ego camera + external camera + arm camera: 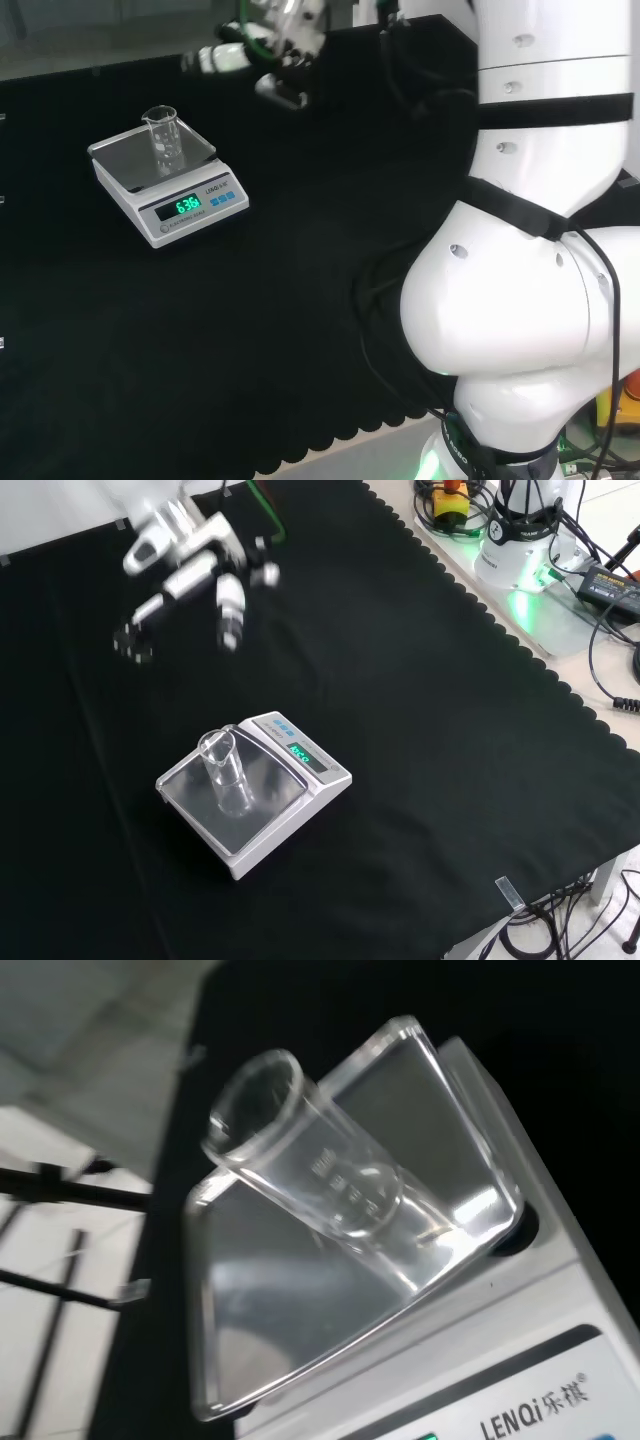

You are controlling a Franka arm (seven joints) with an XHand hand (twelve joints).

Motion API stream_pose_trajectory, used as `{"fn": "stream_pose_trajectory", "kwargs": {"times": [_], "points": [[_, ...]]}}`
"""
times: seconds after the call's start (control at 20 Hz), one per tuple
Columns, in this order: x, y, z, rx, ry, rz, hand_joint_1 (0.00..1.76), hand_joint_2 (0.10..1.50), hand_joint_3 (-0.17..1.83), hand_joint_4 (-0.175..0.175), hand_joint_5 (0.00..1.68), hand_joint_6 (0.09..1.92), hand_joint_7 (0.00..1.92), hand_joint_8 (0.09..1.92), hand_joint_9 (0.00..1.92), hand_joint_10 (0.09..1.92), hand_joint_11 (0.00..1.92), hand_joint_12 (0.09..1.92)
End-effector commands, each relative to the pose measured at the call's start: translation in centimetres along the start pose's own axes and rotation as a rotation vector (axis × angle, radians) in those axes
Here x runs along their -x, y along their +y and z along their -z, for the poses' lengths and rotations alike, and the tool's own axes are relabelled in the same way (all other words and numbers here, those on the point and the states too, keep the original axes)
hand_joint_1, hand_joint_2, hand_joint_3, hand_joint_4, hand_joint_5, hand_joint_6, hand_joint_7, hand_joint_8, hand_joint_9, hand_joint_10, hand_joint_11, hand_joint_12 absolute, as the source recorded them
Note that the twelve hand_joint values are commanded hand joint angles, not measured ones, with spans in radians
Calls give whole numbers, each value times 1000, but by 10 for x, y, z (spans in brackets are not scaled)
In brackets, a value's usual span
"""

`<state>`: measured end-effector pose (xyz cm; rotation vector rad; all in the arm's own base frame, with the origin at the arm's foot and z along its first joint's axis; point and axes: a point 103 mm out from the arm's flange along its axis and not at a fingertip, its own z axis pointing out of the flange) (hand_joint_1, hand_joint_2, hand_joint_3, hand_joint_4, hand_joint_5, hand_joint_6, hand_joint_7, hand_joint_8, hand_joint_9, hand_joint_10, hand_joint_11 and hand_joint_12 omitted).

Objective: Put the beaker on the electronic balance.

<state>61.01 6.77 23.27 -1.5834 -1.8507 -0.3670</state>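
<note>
A small clear glass beaker (162, 137) stands upright on the shiny pan of the white electronic balance (130, 195), whose green display is lit. In the front view the beaker (222, 765) sits near the middle of the balance (290, 810) pan. The wrist view brings the beaker (320, 1185) close, resting on the balance (520, 1360) pan with nothing touching it. The hand (262, 50) hovers well apart from the balance, up and to the right in the head view. In the front view the hand (195, 565) is above the cloth beyond the balance, its fingers relaxed and holding nothing.
Black cloth (420, 730) covers the bench all round the balance. The arm's white links (540, 200) take up the right of the head view. Cables and a power unit (520, 540) lie off the cloth's edge at the front view's upper right.
</note>
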Motion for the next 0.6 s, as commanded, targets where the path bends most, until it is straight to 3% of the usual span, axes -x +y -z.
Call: {"fn": "stream_pose_trajectory", "kwargs": {"times": [0.05,0.3,0.6], "points": [[34,-106,120,-6,91,203,411,715,9,-104,205,87,44,784,0,838,0,1445],[58,-127,139,10,81,181,413,722,11,-104,242,87,97,819,0,923,0,1499],[59,-148,127,104,46,23,423,731,14,-104,258,87,117,828,0,934,0,1510]]}}
